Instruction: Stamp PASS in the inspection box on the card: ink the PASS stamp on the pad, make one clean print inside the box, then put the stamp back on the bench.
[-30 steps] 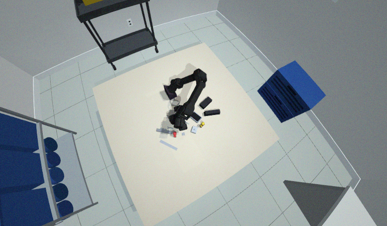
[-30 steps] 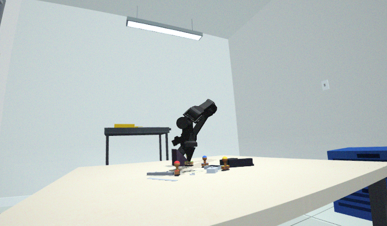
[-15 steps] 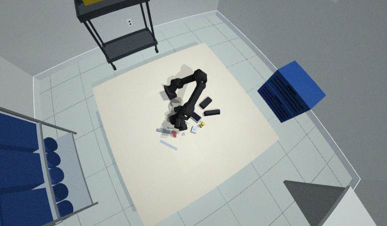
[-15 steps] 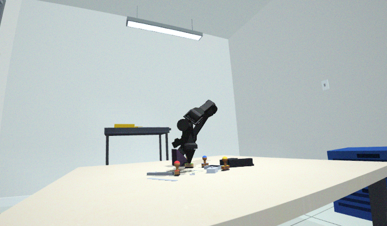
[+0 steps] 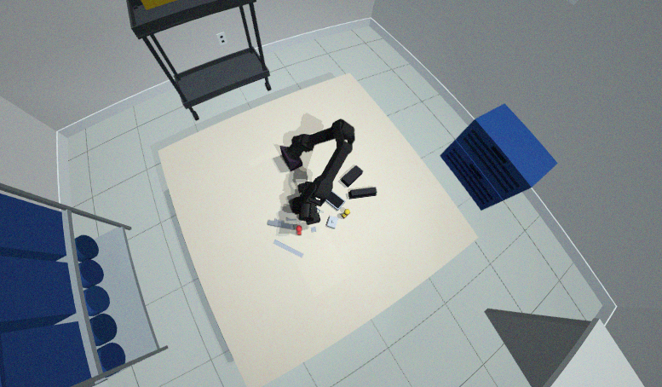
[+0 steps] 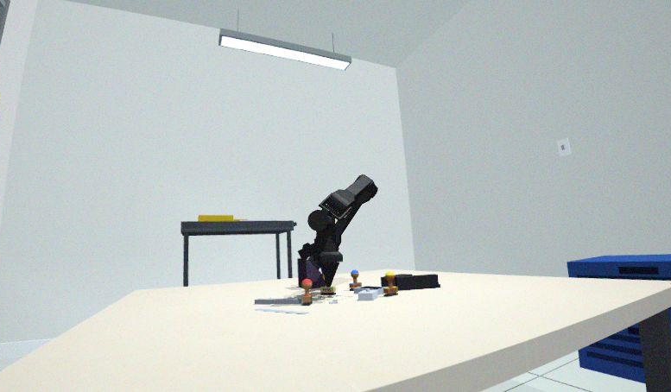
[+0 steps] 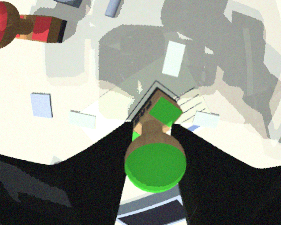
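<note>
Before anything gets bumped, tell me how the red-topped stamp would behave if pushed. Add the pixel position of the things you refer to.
The red-topped stamp [image 5: 299,229] [image 6: 307,292] [image 7: 40,28] would probably tip if nudged at its round knob, since it stands tall on a small base. Pushed low, it may slide instead, as that base looks flat and blocky. Tipped over, its ball-shaped knob might let it roll a little.
</note>
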You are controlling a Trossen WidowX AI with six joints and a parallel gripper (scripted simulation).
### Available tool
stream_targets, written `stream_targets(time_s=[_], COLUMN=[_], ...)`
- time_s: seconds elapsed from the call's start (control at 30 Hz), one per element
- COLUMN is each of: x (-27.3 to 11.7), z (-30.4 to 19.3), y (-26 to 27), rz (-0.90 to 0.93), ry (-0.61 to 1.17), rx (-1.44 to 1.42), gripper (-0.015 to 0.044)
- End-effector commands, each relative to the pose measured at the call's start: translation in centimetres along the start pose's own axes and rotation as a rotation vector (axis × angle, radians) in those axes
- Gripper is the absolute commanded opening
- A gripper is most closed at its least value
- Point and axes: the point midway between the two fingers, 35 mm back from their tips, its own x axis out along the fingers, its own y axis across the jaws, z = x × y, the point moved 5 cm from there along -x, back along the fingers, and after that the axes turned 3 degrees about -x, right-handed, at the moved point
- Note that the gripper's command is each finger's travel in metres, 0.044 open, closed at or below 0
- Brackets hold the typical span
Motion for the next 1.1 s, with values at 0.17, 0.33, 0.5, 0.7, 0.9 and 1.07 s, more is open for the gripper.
stream_targets(time_s=[0.17,0.33,0.5,0.7,0.9,1.07], x=[0.36,0.46,0.56,0.66,0.76,0.76], z=[-0.02,-0.03,-0.03,-0.03,-0.04,-0.04], y=[-0.04,-0.04,-0.04,-0.04,-0.04,-0.04], rz=[0.001,0.001,0.001,0.001,0.001,0.001], ry=[0.003,0.003,0.003,0.003,0.003,0.003], rx=[0.005,0.005,0.005,0.005,0.005,0.005], gripper=[0.0,0.0,0.0,0.0,0.0,0.0])
